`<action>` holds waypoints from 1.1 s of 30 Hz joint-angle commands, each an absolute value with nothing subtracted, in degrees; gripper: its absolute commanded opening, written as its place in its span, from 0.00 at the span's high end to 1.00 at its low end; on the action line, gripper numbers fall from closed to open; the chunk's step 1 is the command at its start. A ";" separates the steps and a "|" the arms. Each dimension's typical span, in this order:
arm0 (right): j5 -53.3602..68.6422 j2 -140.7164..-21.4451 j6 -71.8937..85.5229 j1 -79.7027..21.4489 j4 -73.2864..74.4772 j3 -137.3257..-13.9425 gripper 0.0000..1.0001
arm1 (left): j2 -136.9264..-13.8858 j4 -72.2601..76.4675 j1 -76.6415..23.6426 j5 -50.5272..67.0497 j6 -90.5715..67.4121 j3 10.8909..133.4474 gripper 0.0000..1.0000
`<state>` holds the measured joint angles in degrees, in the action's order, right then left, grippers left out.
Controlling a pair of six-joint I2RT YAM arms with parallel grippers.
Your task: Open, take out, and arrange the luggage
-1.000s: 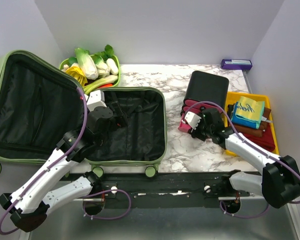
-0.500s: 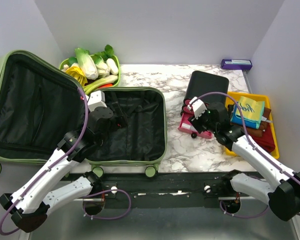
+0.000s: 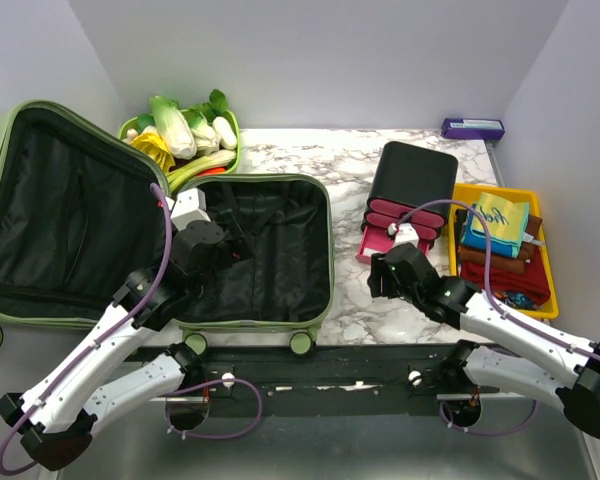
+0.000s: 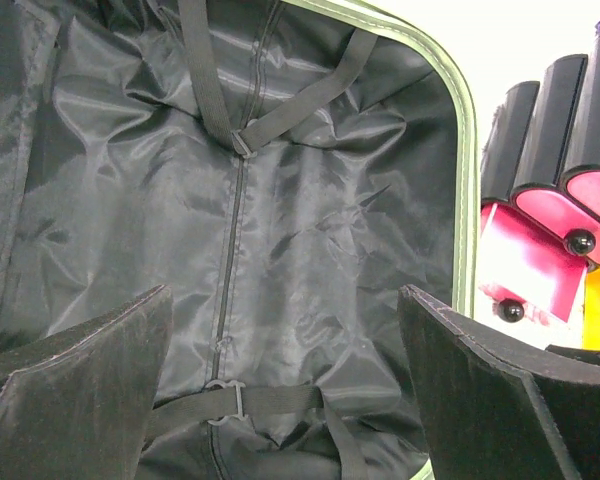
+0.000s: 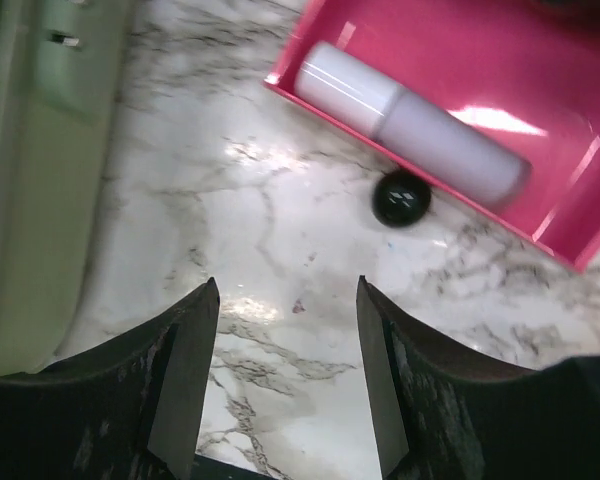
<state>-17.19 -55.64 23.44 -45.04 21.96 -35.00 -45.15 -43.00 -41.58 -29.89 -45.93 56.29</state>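
The luggage, a pale sage-green suitcase, lies open on the left of the table, its lid folded out to the left. Its black lining shows crossed straps and a centre zip, with nothing else inside in view. My left gripper hangs open and empty over the base half; in the left wrist view it is above a strap buckle. My right gripper is open and empty above bare marble between the suitcase and the black box; the right wrist view shows the same.
A black box with pink-red drawers has its lowest drawer pulled out, holding a white cylinder. A yellow tray of folded cloths is on the right. A green basket of vegetables and a purple box stand at the back.
My right gripper has drawn back from the pink drawer toward the near left, over the marble, still empty. The drawer stays pulled out. My left arm has hardly moved.
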 commanded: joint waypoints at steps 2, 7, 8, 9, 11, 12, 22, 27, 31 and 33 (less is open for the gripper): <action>-31.19 -54.66 41.30 -45.35 20.40 -29.01 0.35 | -41.75 -43.86 -41.13 -29.09 -48.16 54.41 0.01; -34.44 -63.35 40.69 -45.44 13.72 -29.53 0.35 | -41.04 -44.29 -41.13 -27.34 -49.13 53.44 0.01; -35.32 -65.02 41.48 -45.35 13.45 -30.49 0.36 | -41.22 -44.64 -41.22 -27.25 -49.39 53.35 0.01; -35.77 -68.00 42.96 -45.35 13.45 -31.11 0.36 | -41.66 -45.69 -41.22 -27.16 -49.83 53.52 0.01; -37.70 -70.13 45.60 -45.35 13.45 -31.81 0.40 | -41.84 -46.58 -41.22 -27.33 -50.53 53.61 0.01; -37.97 -71.09 47.36 -45.35 12.66 -32.08 0.42 | -41.75 -46.93 -41.22 -27.25 -50.62 53.61 0.01; -45.51 -75.85 50.01 -45.35 7.47 -31.90 0.65 | -41.31 -47.02 -41.13 -28.21 -50.98 53.35 0.01; -50.27 -77.86 47.73 -45.26 4.22 -32.52 0.71 | -41.40 -46.93 -41.13 -28.56 -50.98 52.91 0.01; -52.03 -79.80 45.00 -45.18 1.68 -34.01 0.69 | -41.31 -46.93 -41.13 -28.48 -51.15 52.47 0.01; -53.26 -80.77 44.30 -44.65 0.80 -35.06 0.69 | -41.31 -47.11 -41.13 -28.56 -51.15 52.38 0.01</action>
